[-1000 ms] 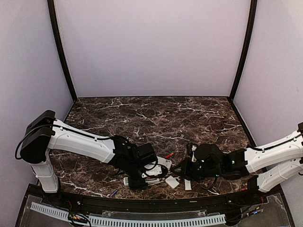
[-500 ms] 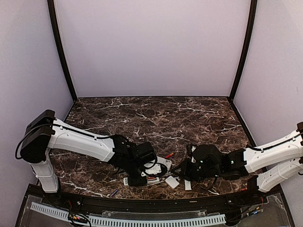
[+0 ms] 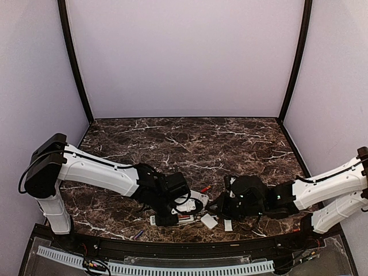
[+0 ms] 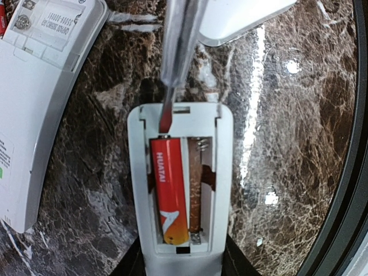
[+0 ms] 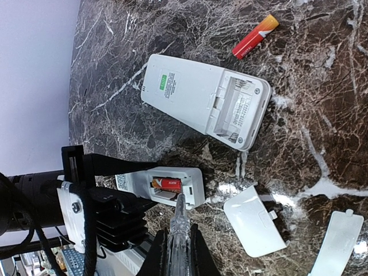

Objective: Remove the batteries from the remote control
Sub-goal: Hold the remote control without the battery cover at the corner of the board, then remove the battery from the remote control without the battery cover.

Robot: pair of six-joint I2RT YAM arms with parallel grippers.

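My left gripper (image 4: pixel 181 263) is shut on the near end of a small white remote (image 4: pixel 228 190), its back open. One red battery (image 4: pixel 168 190) lies in the left slot; the right slot is empty. My right gripper (image 5: pixel 177 256) is shut on a clear-handled pry tool (image 5: pixel 179 227). The tool's tip (image 4: pixel 166 121) touches the far end of the battery. In the top view the left gripper (image 3: pixel 168 217) and right gripper (image 3: pixel 221 208) meet at the front edge. Another red battery (image 5: pixel 255 37) lies loose on the table.
A larger white remote (image 5: pixel 201 98) lies beside the small one, back up, its compartment open with no battery showing. Two white covers (image 5: pixel 256 221) (image 5: pixel 336 244) lie to the right of the tool. A small bluish cylinder (image 3: pixel 138 234) lies at the table's front edge.
My right arm has moved a little to the left, bringing the tool towards the small remote. The left arm has barely moved.
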